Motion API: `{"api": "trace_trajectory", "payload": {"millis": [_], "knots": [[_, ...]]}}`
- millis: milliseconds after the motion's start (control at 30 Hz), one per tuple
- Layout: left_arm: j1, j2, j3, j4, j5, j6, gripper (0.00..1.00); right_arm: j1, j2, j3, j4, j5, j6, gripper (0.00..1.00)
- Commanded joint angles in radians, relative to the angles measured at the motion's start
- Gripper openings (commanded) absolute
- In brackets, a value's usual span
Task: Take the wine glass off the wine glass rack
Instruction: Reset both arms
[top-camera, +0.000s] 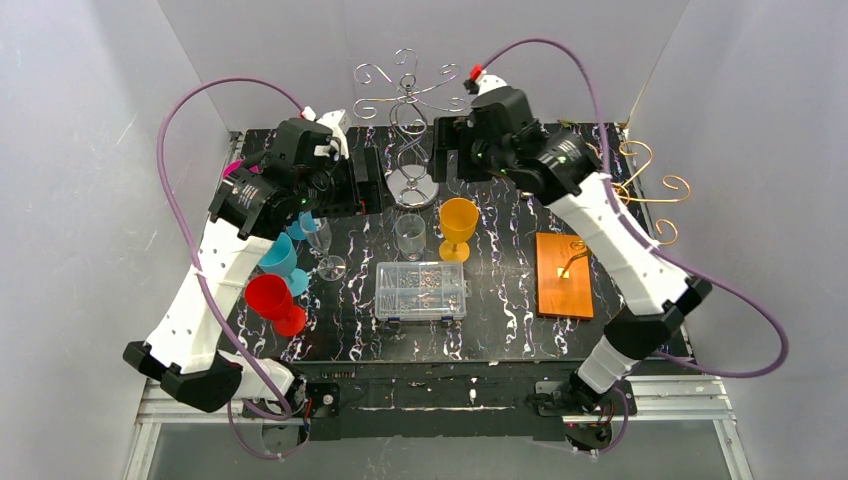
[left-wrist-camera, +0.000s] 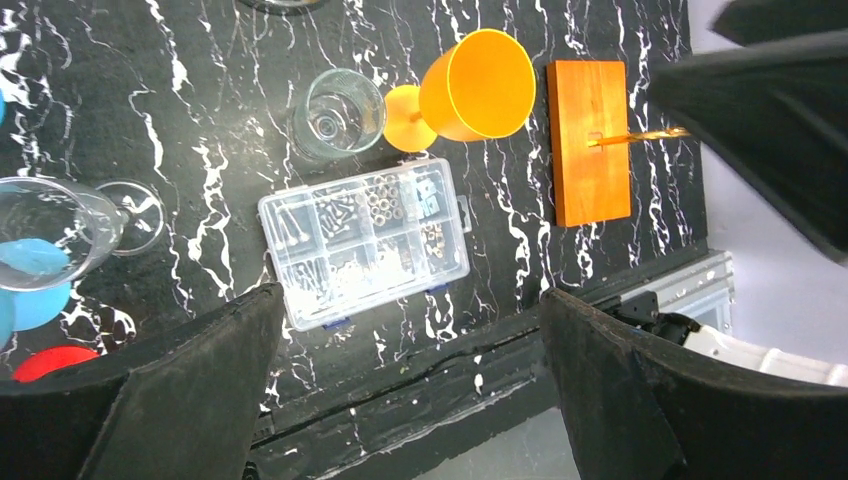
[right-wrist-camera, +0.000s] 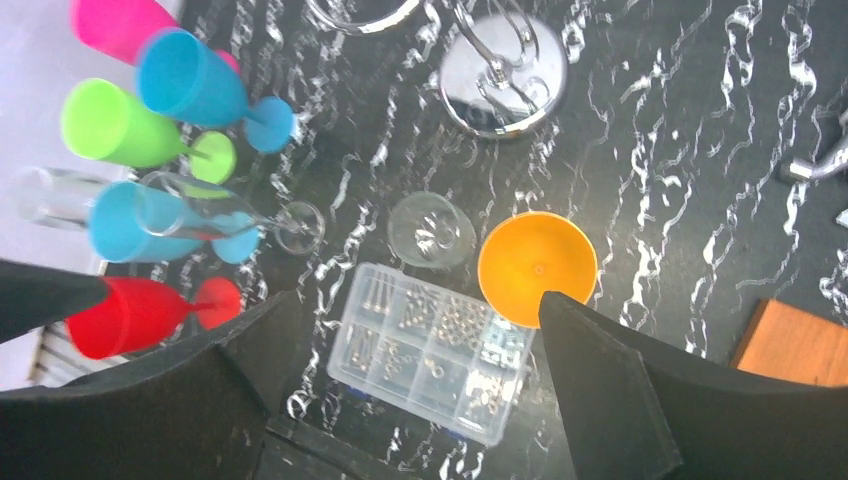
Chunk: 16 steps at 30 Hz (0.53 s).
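The silver wire rack (top-camera: 408, 100) stands at the back centre on its round base (right-wrist-camera: 503, 72), and I see no glass hanging on it. A clear wine glass (top-camera: 322, 243) stands upright on the table, left of centre. It also shows in the left wrist view (left-wrist-camera: 48, 232) and the right wrist view (right-wrist-camera: 195, 212). My left gripper (top-camera: 356, 182) is open and empty (left-wrist-camera: 408, 300), just left of the rack base and behind the glass. My right gripper (top-camera: 446, 150) is open and empty (right-wrist-camera: 418, 300), just right of the rack stem.
A small clear tumbler (top-camera: 410, 236), an orange goblet (top-camera: 458, 226) and a clear parts box (top-camera: 421, 290) sit mid-table. Red (top-camera: 272, 301) and blue (top-camera: 280, 256) goblets crowd the left. A wooden block (top-camera: 565, 275) and a gold wire rack (top-camera: 648, 185) are at the right.
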Motion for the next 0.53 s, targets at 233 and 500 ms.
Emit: {"api": "trace_trajectory", "payload": {"millis": [233,500], "knots": [[-0.058,0.0,0.065,-0.072,-0.199,0.014,0.98,-0.006,-0.194,-0.099,0.226,-0.009,-0.006,0.98],[-0.058,-0.033,0.036,-0.018,-0.181,0.065,0.98,-0.006,-0.233,-0.152,0.255,0.018,-0.012,0.98]]}}
